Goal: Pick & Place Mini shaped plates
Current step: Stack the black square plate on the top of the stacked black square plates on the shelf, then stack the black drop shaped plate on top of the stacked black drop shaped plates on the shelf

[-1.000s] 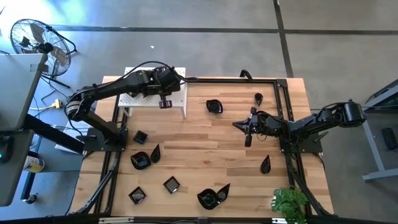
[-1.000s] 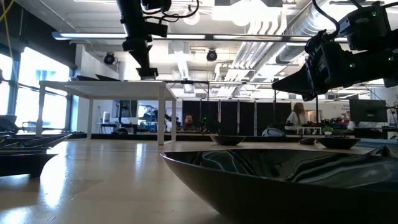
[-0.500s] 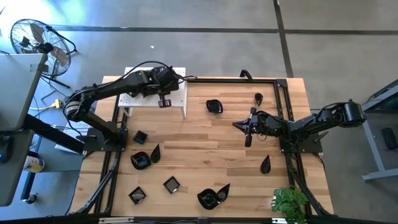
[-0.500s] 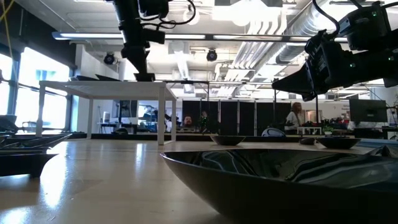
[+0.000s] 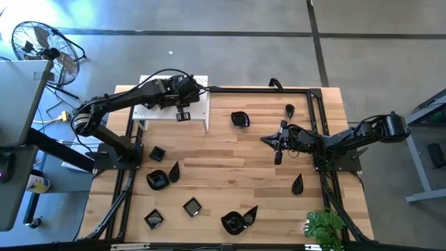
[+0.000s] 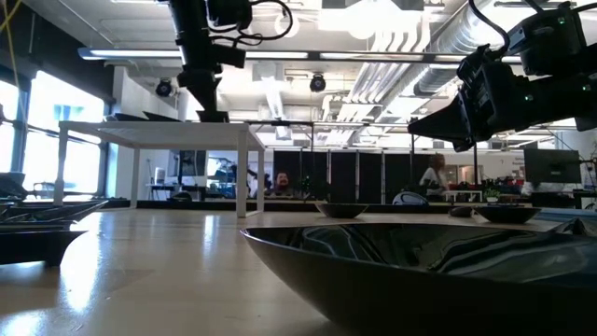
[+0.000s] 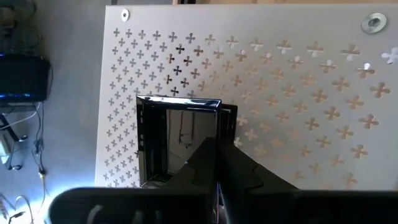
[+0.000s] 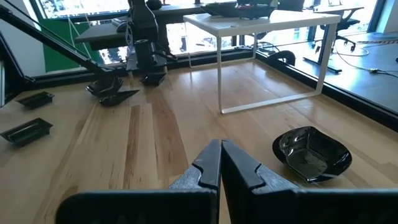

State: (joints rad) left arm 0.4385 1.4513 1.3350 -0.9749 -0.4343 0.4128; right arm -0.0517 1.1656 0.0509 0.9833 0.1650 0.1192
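Observation:
A glossy black square mini plate (image 7: 177, 140) hangs tilted just above the white perforated stand (image 5: 164, 104) at the table's far left. My left gripper (image 7: 216, 163) stands over it, slanting down and shut at its edge; it also shows in the high view (image 5: 183, 115) and the low view (image 6: 211, 110). My right gripper (image 8: 221, 152) waits shut and level above the boards right of centre (image 5: 265, 140). Nearest to it, a wavy round plate (image 5: 240, 119) rests on the table. Several more black plates lie on the near left boards, among them a square one (image 5: 157, 153). My left gripper is shut on the square plate's rim (image 7: 225, 124), on one side near a corner. The fingers come from above, slanting down. Their own tips hide the exact place of contact. The plate hangs tilted, just above the stand's perforated top.
Teardrop plates lie at the far right (image 5: 290, 109) and near right (image 5: 297, 184). A wavy plate (image 5: 233, 222) sits at the near edge and fills the low view's foreground (image 6: 420, 271). A potted plant (image 5: 325, 226) stands at the near right corner. Black rails (image 5: 258, 90) frame the table.

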